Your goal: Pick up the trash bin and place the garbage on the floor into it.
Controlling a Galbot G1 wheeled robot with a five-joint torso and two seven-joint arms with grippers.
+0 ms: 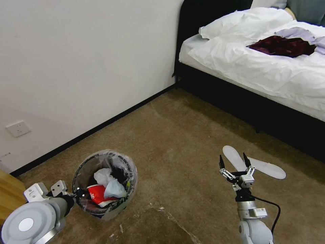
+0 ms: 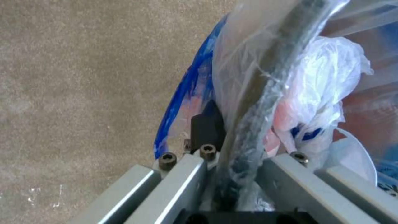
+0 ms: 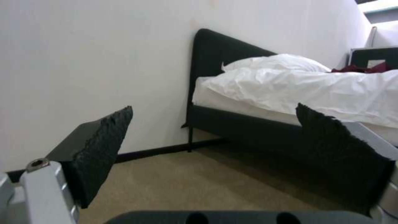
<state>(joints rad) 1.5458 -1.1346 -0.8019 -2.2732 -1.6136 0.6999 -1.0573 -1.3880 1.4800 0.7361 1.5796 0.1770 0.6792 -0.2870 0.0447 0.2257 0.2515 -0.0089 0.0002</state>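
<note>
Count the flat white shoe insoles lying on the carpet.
2. Both flat white insoles lie on the beige-brown carpet near the dark bed frame: one behind the open right gripper, the other beside it, ends overlapping.

A rumpled white bed (image 1: 257, 64) stands beside a shoe insole (image 1: 267, 167).

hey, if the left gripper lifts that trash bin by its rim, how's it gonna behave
The left gripper pinches one side of the trash bin rim, so it would probably hang tilted. It looks light: tissue, a red cup. The crinkly liner under the fingers may slip.
</note>
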